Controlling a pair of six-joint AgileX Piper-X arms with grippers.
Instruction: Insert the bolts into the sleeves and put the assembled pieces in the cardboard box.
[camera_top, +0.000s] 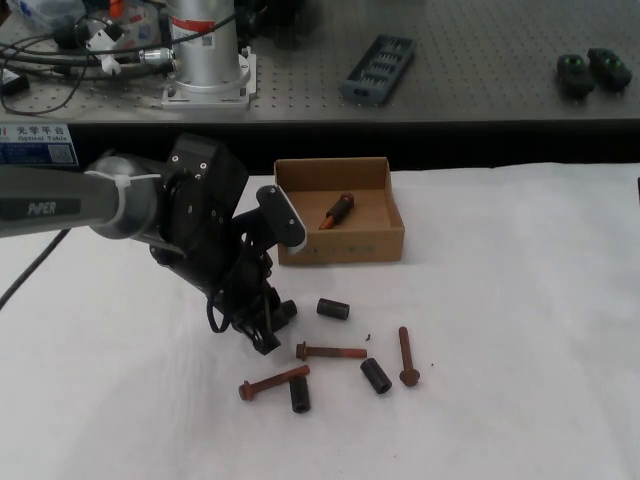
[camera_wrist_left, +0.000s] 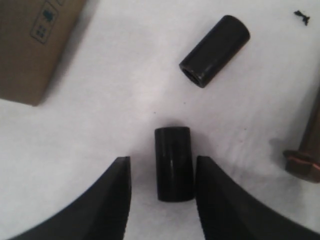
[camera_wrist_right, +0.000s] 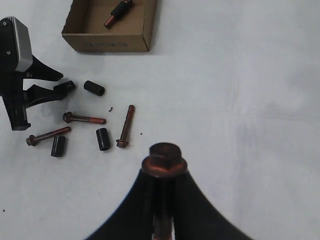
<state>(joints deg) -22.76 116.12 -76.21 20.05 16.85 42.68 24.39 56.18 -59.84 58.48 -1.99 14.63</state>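
Reads as a robotics lab or research workshop, not a home. At the back: dark metal optical table (camera_top: 480, 90) drilled with a regular grid of holes, carrying a silver column (camera_top: 205, 45) on a base plate, tangled cables (camera_top: 50, 55), a black slotted holder (camera_top: 378, 68) and two black knobs (camera_top: 593, 70) with green centres. Blue-and-white equipment label (camera_top: 38, 143) on its front edge. In front: bench under a white cloth (camera_top: 520, 330), black robot arm (camera_top: 190, 215) over it, loose rusty bolts (camera_top: 330, 351), black sleeves (camera_top: 333, 309), small cardboard box (camera_top: 340, 245).
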